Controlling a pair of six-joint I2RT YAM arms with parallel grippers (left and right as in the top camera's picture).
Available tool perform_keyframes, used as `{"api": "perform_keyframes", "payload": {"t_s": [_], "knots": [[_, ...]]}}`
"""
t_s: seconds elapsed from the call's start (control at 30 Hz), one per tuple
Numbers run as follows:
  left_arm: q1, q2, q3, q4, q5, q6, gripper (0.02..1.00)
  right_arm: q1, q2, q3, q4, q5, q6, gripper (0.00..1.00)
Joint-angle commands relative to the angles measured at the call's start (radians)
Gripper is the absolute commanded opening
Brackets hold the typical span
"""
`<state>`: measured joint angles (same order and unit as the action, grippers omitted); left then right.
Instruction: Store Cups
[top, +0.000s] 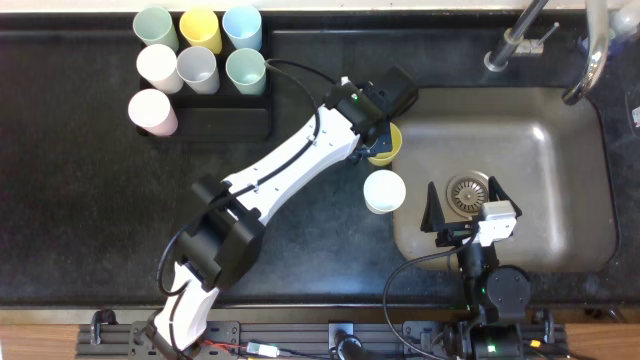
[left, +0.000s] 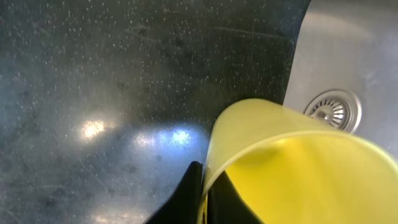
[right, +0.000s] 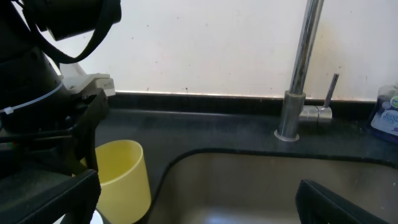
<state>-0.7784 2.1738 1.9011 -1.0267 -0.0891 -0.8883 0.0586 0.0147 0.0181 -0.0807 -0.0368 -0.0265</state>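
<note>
Dark speckled bench (top: 90, 200) runs across the left and a steel sink (top: 560, 140) is set into its right part. At the far left, a black tray (top: 235, 122) carries seven upright cups in three rows: pale green (top: 155, 25), yellow (top: 199, 27) and light blue (top: 242, 25) behind, white (top: 159, 66), grey (top: 197, 69) and green (top: 245, 70) in the middle. A pink cup (top: 152, 111) stands in the tray's front-left slot. The left arm reaches up to the sink's left rim, where the left claw (left: 204, 180) is clamped on the wall of a yellow cup (left: 298, 162), one finger inside and one outside. A white cup (top: 384, 190) sits just below it at the basin's edge. Further right, the right claw (top: 465, 197) hangs over the basin near the drain (left: 333, 111), jaws spread wide and holding nothing. A faucet (top: 515, 40) stands behind the sink.
</note>
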Motion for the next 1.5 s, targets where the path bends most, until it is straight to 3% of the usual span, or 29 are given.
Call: {"api": "perform_keyframes", "payload": {"t_s": [0.03, 0.13, 0.27, 0.47, 0.63, 0.8, 1.03, 1.5], "knots": [[0.008, 0.011, 0.026, 0.001, -0.002, -0.006, 0.036, -0.006, -0.010, -0.013, 0.006, 0.005, 0.005, 0.998], [0.026, -0.030, 0.024, -0.001, -0.039, -0.029, 0.034, -0.006, -0.010, -0.013, 0.006, 0.005, 0.005, 0.998], [0.083, -0.150, 0.023, -0.032, -0.175, -0.088, 0.034, -0.006, -0.010, -0.013, 0.006, 0.005, 0.005, 0.998], [0.278, -0.343, 0.023, -0.185, -0.275, -0.219, 0.034, -0.006, -0.010, -0.013, 0.005, 0.005, 0.005, 0.996], [0.478, -0.427, -0.041, -0.321, -0.274, -0.487, 0.034, -0.006, -0.010, -0.013, 0.006, 0.005, 0.005, 0.998], [0.593, -0.456, -0.188, -0.288, -0.218, -0.682, 0.034, -0.006, -0.010, -0.013, 0.006, 0.005, 0.005, 0.998], [0.647, -0.455, -0.333, -0.167, -0.132, -0.774, 0.034, -0.006, -0.010, -0.013, 0.005, 0.005, 0.005, 0.998], [0.648, -0.387, -0.362, -0.126, -0.123, -0.830, 0.036, -0.006, -0.010, -0.013, 0.006, 0.005, 0.005, 0.998]]}}
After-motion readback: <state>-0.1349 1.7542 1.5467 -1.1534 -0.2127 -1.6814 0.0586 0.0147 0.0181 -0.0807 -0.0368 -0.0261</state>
